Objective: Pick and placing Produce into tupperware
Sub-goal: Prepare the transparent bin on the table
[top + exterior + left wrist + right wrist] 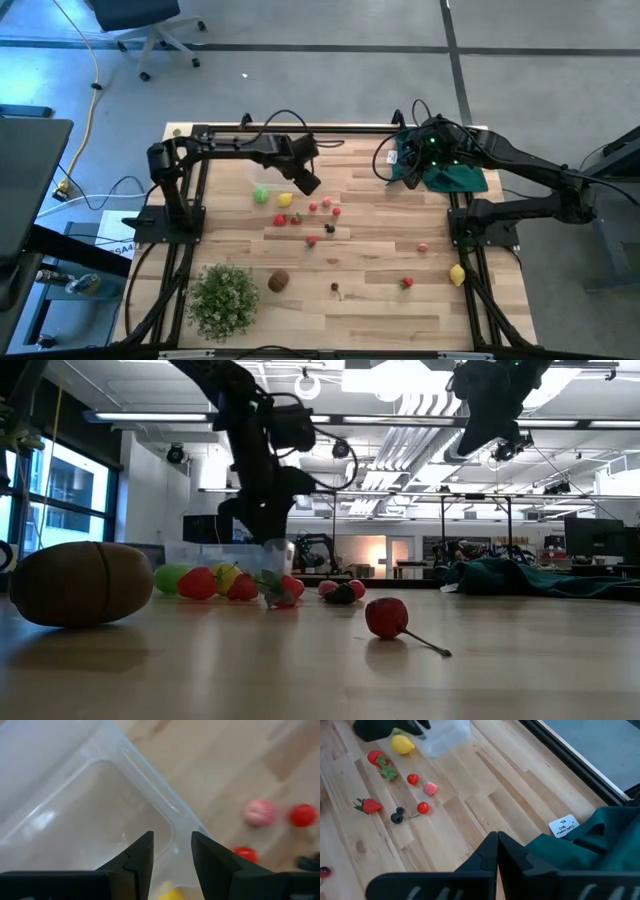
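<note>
**A:** 2 arms over the wooden table (380, 300), but only 1 is busy. Where's the left gripper (172, 852)?

**B:** At the far left part of the table, right at the clear tupperware (75, 805). In the left wrist view its fingers (140, 855) straddle the tub's rim at a rounded corner, jaws narrowed to a small gap with the plastic edge between them. It isn't gripping the rim.

**A:** And the produce?

**B:** Scattered on the boards, none visibly inside the tub. A green ball (261, 194) and a lemon (285, 199) sit just beside the tupperware, with small red fruits (327, 203) strung out toward the middle. A brown kiwi (279, 281) lies near the bushy plant (222, 298) at the front left. A second lemon (457, 274) is by the right frame, a strawberry (406, 283) close to it.

**A:** Anything else up close?

**B:** In the low view a cherry (387, 617) with its stem lies nearest the camera, the kiwi large at the left.

**A:** The right gripper (497, 845)?

**B:** Waiting at the far right corner above the dark green cloth (590, 840), fingers pressed fully together, holding nothing. A white label (563, 826) lies beside the cloth.
</note>
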Motion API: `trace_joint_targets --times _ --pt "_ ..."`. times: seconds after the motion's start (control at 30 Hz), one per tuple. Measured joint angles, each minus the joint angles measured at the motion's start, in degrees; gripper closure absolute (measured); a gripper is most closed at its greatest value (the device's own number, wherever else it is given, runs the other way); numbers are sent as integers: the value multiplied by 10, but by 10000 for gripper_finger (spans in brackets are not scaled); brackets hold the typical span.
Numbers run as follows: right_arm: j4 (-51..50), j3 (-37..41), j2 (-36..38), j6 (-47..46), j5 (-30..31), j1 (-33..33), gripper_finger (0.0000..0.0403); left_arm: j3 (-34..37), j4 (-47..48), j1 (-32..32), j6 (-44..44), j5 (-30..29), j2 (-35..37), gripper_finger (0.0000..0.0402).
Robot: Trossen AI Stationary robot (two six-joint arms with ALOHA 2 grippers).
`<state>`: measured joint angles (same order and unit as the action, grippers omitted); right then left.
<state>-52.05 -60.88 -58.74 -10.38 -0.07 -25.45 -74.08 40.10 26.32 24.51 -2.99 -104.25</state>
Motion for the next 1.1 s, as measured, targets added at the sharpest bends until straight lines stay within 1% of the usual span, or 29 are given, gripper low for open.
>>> trace_joint_targets --times 0.23,0.43,0.57,0.8,0.9,0.97,1.1 --pt "0 0 0 4 -1 0 402 0 -46 -47 15 6 0 280" --pt "0 0 0 4 -15 0 402 0 -57 -82 31 10 0 280" --pt "0 0 0 4 -20 0 402 0 -75 -101 40 10 0 280" --pt "-4 0 0 4 -20 0 402 0 -134 -134 45 10 1 280" --pt "-13 0 0 5 -20 0 402 0 -141 -145 47 10 1 280" --pt "-17 0 0 11 -20 0 402 0 -141 -149 46 3 1 280" --pt "-16 0 0 15 -20 0 402 0 -143 -141 42 -32 1 280"
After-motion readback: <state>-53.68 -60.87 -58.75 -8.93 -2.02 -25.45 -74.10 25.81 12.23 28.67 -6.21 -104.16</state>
